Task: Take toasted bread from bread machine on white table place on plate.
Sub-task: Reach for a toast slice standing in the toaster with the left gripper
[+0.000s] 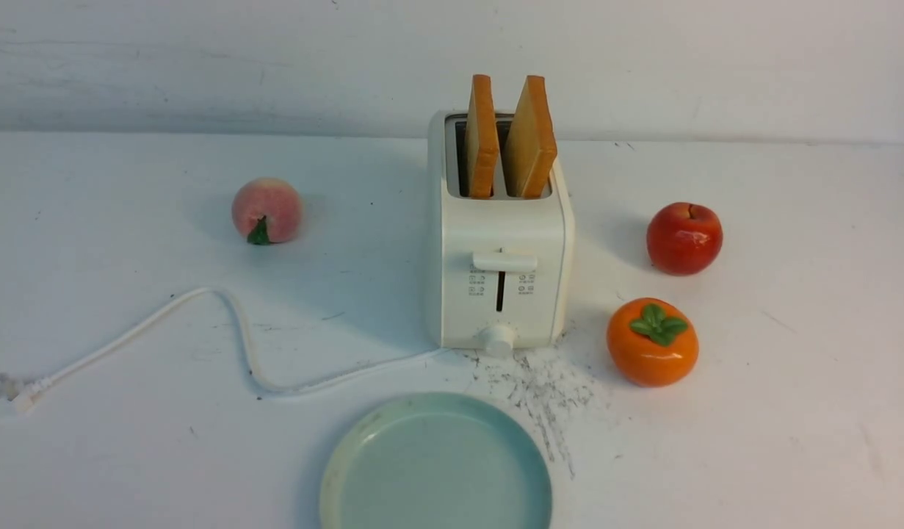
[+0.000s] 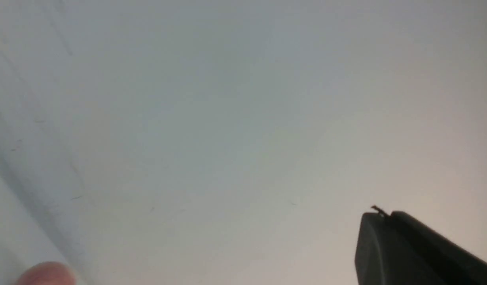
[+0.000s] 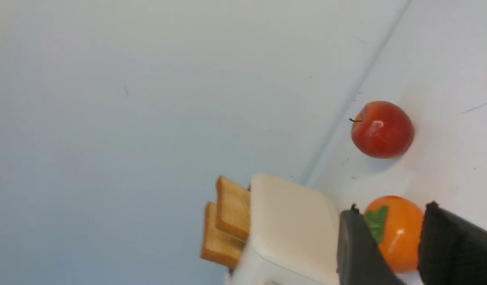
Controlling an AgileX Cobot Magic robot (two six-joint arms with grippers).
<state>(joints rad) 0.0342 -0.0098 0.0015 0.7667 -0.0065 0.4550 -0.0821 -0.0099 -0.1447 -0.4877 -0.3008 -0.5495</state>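
Note:
Two slices of toasted bread [image 1: 482,137] [image 1: 531,138] stand upright in the slots of the cream bread machine [image 1: 500,279] at the middle of the white table [image 1: 128,411]. The mint-green plate [image 1: 363,470] lies bare in front of it, near the table's front edge. Neither arm shows in the front view. My left gripper [image 2: 385,215] is shut with nothing in it, facing bare white surface. My right gripper [image 3: 391,208] stands open and away from the table's things; the toasted bread [image 3: 231,209] and bread machine [image 3: 290,221] show off to one side of it.
A peach [image 1: 266,210] lies left of the bread machine; a red apple [image 1: 684,238] [image 3: 381,130] and an orange persimmon [image 1: 652,342] [image 3: 399,233] lie to its right. The white cord [image 1: 239,345] loops across the table's left. Black scratch marks [image 1: 547,389] sit beside the plate.

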